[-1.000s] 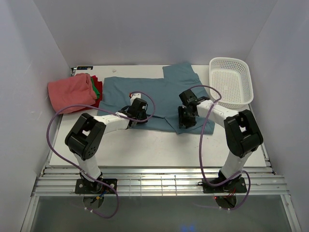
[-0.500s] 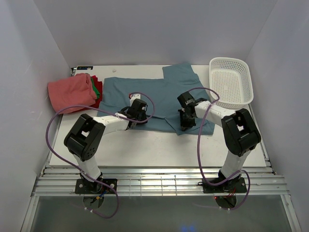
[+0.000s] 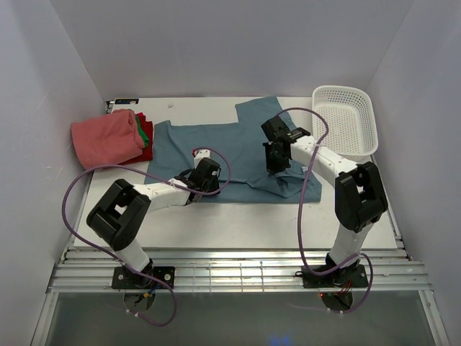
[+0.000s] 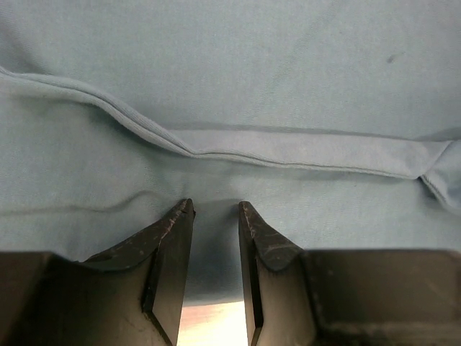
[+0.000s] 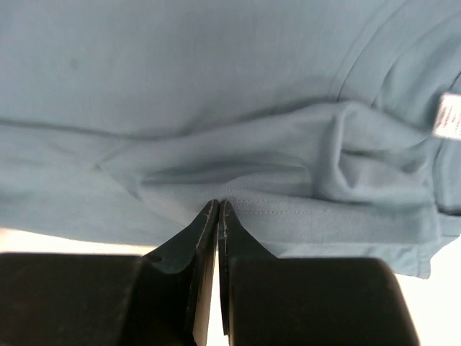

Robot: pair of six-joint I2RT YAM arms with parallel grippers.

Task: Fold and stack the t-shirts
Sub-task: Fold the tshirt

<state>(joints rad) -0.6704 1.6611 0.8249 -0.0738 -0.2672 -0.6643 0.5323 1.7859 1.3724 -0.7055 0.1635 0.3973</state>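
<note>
Shirts lie in two places on the worktop [image 3: 238, 216]. The teal shirt [image 3: 230, 140] is spread over the middle, with one part reaching close to the far edge. Its left half lies fairly flat, while its right half is rumpled and doubled over on itself.

The right tool [image 5: 217, 205] is closed on the teal shirt. In the wrist view its two tips meet on a pinch of cloth just below a stitched hem, and creases fan out from that spot. A white label [image 5: 446, 115] shows on the cloth at the right edge of that view. From above, this tool points down at the shirt's right half, nearer the far edge than the left tool.

The left tool [image 4: 216, 207] is at the shirt's near edge with its jaws parted. Its tips rest on flat cloth, and nothing is bunched or clamped between them. Bare worktop shows in the gap behind the tips. A folded seam runs across the cloth just beyond them.

At the far left corner sits a folded stack with the pink shirt [image 3: 108, 137] on top. The green shirt [image 3: 148, 132] and red shirt [image 3: 146, 151] show only as edges at its right side, touching or just beside the teal shirt's left corner.

A white mesh basket [image 3: 342, 89] stands at the far right corner, apart from the shirts.
</note>
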